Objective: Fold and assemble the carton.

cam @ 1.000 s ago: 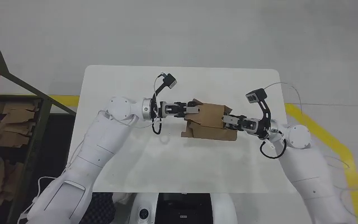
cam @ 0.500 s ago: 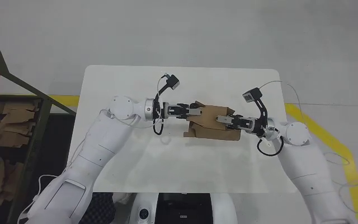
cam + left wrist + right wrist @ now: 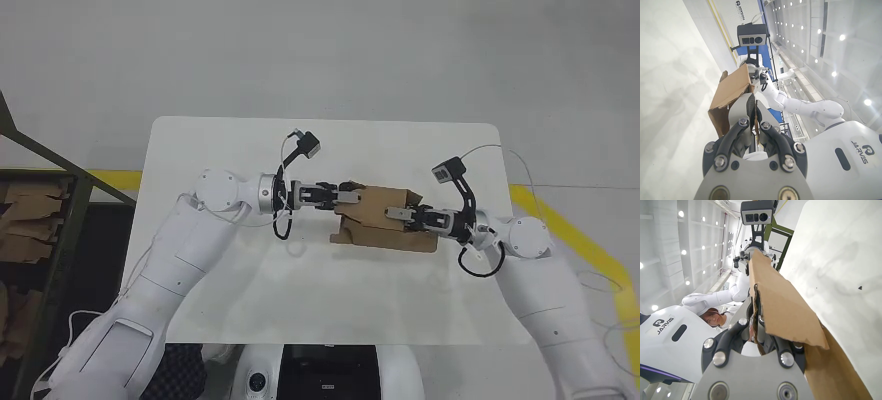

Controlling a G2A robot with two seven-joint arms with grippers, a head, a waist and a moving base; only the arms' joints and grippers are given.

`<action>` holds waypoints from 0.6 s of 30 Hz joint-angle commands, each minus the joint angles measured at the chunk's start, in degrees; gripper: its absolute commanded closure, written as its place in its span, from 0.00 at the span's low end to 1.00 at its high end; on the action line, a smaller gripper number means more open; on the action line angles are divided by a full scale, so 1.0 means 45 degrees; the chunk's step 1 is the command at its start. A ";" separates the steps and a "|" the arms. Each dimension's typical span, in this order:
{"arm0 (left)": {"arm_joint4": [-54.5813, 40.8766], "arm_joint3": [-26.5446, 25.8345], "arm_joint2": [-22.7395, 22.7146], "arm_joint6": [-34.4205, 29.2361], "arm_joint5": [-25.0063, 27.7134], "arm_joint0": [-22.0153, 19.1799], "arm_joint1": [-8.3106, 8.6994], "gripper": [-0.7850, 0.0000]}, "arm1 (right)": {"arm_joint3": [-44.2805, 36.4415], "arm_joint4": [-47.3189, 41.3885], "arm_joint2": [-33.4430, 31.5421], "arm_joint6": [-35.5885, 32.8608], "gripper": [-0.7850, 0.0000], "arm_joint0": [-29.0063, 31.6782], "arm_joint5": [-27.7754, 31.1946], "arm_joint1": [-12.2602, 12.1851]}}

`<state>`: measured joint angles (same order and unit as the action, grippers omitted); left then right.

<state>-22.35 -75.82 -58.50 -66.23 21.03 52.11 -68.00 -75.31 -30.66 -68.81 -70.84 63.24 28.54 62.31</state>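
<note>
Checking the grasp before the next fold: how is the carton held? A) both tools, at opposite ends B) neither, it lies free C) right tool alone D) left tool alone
A: the left tool and the right tool each pinch an edge of the carton, at opposite ends.

The white bench [image 3: 250, 290] stands on a grey floor [image 3: 320, 60]. Near one end, a dark metal rack [image 3: 45, 165] holds brown cardboard sheets [image 3: 28, 212], beside yellow floor tape [image 3: 112, 178].

Factory hall, ceiling spotlights [image 3: 842, 37], yellow floor line [image 3: 115, 178]
</note>
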 commanded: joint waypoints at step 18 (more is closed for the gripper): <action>-0.0909 -0.0864 -0.0373 -0.0193 -0.0099 0.0056 0.0072 0.00 | 0.0499 0.0949 0.0321 0.1471 1.00 -0.0160 -0.0304 0.0073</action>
<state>-26.10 -79.49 -60.09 -67.04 20.70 52.36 -67.69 -73.08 -26.67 -67.42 -64.67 62.53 27.24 62.61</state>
